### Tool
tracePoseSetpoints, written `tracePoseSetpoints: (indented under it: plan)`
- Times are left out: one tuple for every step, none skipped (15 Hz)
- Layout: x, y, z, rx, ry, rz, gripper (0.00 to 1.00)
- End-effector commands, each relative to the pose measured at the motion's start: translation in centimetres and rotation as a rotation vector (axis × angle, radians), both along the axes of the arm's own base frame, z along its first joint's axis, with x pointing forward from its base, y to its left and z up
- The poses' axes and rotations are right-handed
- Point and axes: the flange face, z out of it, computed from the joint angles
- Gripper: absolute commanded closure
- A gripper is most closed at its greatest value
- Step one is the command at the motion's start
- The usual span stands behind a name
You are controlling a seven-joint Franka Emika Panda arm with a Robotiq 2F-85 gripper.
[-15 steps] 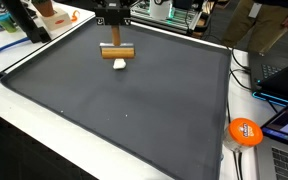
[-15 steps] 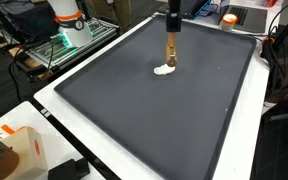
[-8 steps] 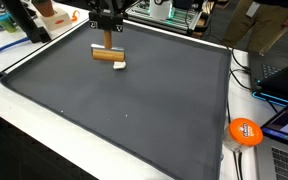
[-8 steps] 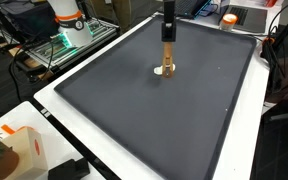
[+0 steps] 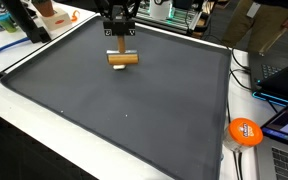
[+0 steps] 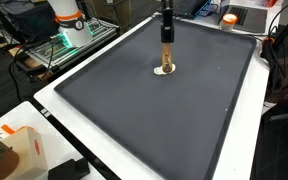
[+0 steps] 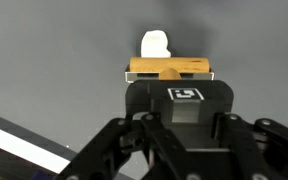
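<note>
My gripper is shut on the upright handle of a wooden T-shaped tool, whose crossbar rests low over the dark grey mat near its far edge. In the wrist view the crossbar lies straight ahead of the gripper, and a small white lump sits on the mat touching its far side. In an exterior view the white lump shows at the foot of the tool, below the gripper. The crossbar partly hides the lump in an exterior view.
The mat lies on a white table. A jar with an orange lid sits at the table's edge beside laptops. A white and orange robot base and a cardboard box stand outside the mat.
The gripper lowered the tool and shifted it slightly along the mat's far side. The crossbar now stands against the white lump, which has barely shifted.
</note>
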Motion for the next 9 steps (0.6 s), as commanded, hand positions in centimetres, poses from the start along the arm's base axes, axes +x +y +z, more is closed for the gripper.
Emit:
tracePoseSetpoints:
  plan:
    - [0.4,-0.1,-0.3,-0.018,-0.007,-0.006,0.78]
    - [0.7,0.0,-0.5,-0.011,-0.009,-0.004,0.78]
    - [1.0,-0.2,-0.7,-0.018,-0.012,-0.01,0.78]
    - [1.2,-0.3,-0.7,-0.015,-0.011,-0.012,0.78]
    - [1.5,-0.4,-0.8,-0.007,-0.01,-0.011,0.78]
    - [1.9,-0.5,-1.1,-0.001,-0.01,-0.011,0.78]
    - [2.2,-0.6,-1.3,0.008,-0.013,-0.007,0.78]
    - [2.6,-0.6,-1.8,0.012,-0.005,-0.009,0.78]
    - [2.9,-0.6,-2.2,0.012,0.005,-0.012,0.78]
